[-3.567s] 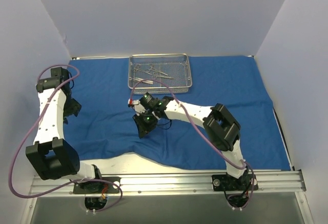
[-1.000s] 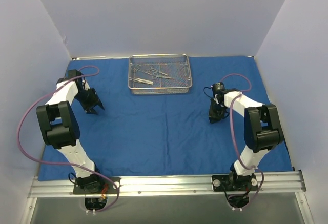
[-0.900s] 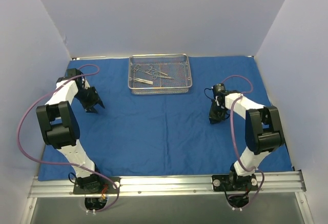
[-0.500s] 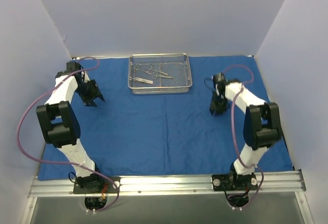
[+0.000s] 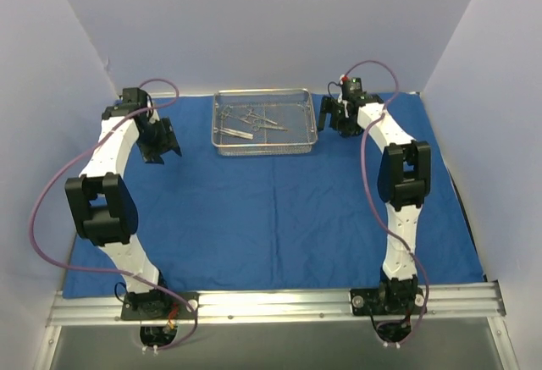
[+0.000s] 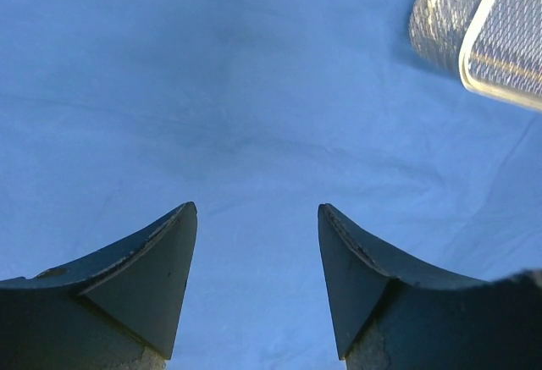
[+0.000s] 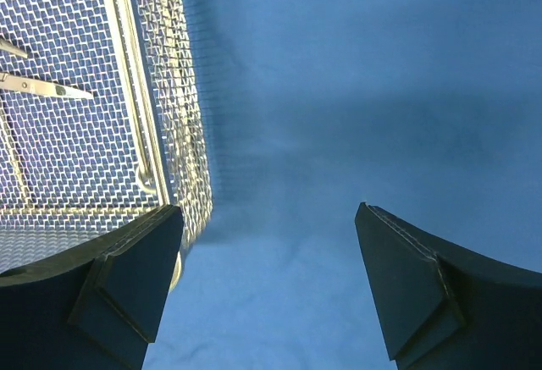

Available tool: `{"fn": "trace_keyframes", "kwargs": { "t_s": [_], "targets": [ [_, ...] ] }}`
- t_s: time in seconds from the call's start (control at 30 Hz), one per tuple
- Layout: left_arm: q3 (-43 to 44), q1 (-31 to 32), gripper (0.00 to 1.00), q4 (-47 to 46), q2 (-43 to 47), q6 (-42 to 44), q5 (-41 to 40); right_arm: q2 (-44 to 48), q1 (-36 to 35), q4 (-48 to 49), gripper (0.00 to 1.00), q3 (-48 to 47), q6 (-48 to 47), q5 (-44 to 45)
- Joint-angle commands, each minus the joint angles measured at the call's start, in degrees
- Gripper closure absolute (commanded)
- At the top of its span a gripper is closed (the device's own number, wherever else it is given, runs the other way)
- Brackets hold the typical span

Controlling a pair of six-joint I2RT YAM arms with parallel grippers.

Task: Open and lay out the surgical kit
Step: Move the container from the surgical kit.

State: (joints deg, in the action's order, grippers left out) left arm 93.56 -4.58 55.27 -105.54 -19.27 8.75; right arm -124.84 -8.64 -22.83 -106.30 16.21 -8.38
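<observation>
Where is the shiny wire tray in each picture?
Top external: the shallow silver wire-mesh tray sits at the back, near the middle.
Left wrist: only one corner shows, at the top right.
Right wrist: it fills the left side.
Shared landmark: the royal-blue cloth wrap lying under it.

In the top view the instruments (image 5: 247, 120) in the tray (image 5: 264, 147) are too small to tell apart or count surely, and the right claw (image 5: 335, 118) at upper right is a dark clump whose fingers blur together. The left arm (image 5: 102, 209) covers part of the cloth (image 5: 271, 209) at lower left. In the left wrist view only one corner of the tray shows, cut by the upper right edge, and both fingers of the left claw (image 6: 257, 207) run off the bottom. In the right wrist view the tray runs off the left and top edges, its near corner sits behind the left finger, and the instruments are cut by the left edge.
</observation>
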Motion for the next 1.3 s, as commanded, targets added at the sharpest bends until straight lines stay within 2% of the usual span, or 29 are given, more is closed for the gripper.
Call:
{"fn": "trace_keyframes", "kwargs": {
  "t_s": [0.0,0.3,0.8,0.97,1.0,1.1,1.27],
  "targets": [
    [-1.0,0.8,0.32,0.0,4.8,0.4,-2.5,-1.5,0.1,3.5,0.13,-2.7,-0.7,-4.7],
    [-5.1,1.5,0.34,2.6,7.0,0.0,-4.1,-3.7,-0.9,7.3,0.17,-5.2,1.7,-5.0],
    [-3.6,1.5,0.34,3.1,6.7,0.5,-0.2,-11.9,-4.6,5.1,0.36,-11.6,2.6,-7.0],
    [-5.2,1.5,0.34,3.8,8.3,1.6,-0.9,-13.8,-5.4,5.2,0.47,-13.4,2.6,-6.5],
    [-5.5,1.5,0.34,4.0,8.7,1.6,-1.0,-14.6,-5.6,4.8,0.57,-13.9,2.7,-6.1],
    [-5.5,1.6,0.34,4.4,9.3,1.9,-1.5,-15.3,-6.0,4.1,0.77,-14.9,3.6,-5.5],
    [-5.4,1.4,0.34,4.7,9.6,2.2,-1.8,-14.7,-6.8,3.7,0.88,-16.0,5.6,-5.9]
  ]
}}
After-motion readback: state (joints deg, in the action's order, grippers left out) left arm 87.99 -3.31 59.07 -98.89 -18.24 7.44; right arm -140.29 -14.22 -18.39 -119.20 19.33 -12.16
